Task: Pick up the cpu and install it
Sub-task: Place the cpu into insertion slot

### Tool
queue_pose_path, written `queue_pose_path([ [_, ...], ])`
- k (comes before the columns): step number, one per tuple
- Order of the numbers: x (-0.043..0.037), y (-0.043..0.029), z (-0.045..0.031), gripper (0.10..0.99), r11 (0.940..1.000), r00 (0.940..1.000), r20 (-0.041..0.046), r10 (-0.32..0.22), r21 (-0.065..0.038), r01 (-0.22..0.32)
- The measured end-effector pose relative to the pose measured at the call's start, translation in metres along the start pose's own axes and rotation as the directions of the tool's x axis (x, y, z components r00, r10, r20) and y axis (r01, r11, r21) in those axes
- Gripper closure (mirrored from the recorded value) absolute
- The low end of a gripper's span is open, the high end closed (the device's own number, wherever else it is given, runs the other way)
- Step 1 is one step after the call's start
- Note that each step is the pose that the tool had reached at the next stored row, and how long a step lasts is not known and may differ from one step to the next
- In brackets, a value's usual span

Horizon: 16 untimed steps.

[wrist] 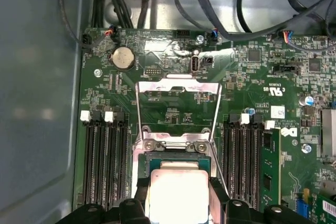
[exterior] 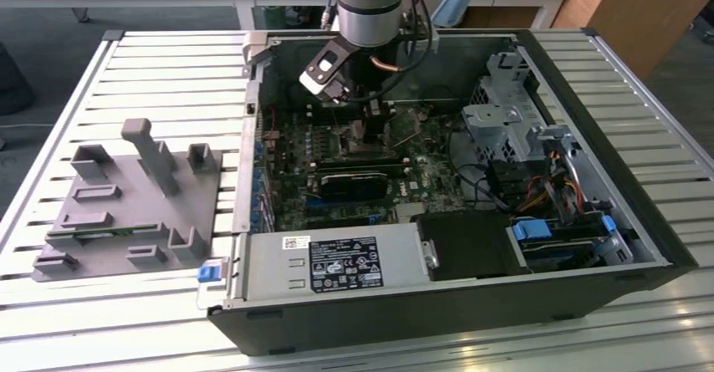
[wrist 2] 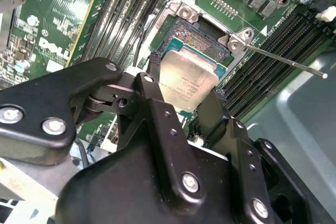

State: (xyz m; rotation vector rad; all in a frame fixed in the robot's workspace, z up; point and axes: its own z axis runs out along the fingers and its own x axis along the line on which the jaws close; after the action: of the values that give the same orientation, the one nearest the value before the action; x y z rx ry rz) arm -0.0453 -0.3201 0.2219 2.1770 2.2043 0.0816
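Plainly, the fingers [wrist 2: 149, 88] clamp the cpu [wrist 2: 187, 77] by two opposite edges over the open socket [wrist 2: 193, 30], hiding its near edge

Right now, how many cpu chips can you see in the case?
1: the cpu, held in the gripper just over the open socket on the motherboard. Others may be hidden from view.

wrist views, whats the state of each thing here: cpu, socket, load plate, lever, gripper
cpu, gripped on two sides, silver top up, over the socket
socket, uncovered, partly hidden under the cpu
load plate, swung open, away from the socket
lever, unlatched, sticking out from the socket
gripper, shut on the cpu
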Motion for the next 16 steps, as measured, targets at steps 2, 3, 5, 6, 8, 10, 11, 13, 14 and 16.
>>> queue_pose_path([
  [2, 0.0001, -0.0001, 0.0012, 0.553, 0.9999, 0.9999, 0.0006, 0.017, -0.001, -0.017],
  [3, 0.0, -0.0002, 0.0019, 0.553, 0.9999, 0.9999, 0.0007, 0.015, 0.0, -0.015],
  [5, -0.0001, -0.0003, 0.0028, 0.553, 0.9999, 0.9999, 0.0008, 0.011, 0.0, -0.011],
  [6, -0.0001, -0.0003, 0.0028, 0.553, 0.9999, 0.9999, 0.0009, 0.01, 0.0, -0.01],
  [8, 0.0, -0.0003, 0.0029, 0.553, 1.0, 1.0, 0.0009, 0.01, 0.0, -0.01],
  [10, 0.0, -0.0003, 0.0038, 0.553, 1.0, 1.0, 0.0003, 0.01, 0.0, -0.01],
  [11, 0.0, -0.0003, 0.0047, 0.553, 1.0, 1.0, 0.0004, 0.01, 0.0, -0.01],
  [13, 0.0, -0.0005, 0.0062, 0.553, 1.0, 1.0, 0.0005, 0.01, 0.0, -0.01],
  [14, 0.0, -0.0005, 0.0066, 0.553, 1.0, 1.0, 0.0006, 0.01, 0.0, -0.01],
  [16, -0.0001, -0.0005, 0.0067, 0.553, 1.0, 1.0, 0.0008, 0.01, 0.0, -0.01],
])
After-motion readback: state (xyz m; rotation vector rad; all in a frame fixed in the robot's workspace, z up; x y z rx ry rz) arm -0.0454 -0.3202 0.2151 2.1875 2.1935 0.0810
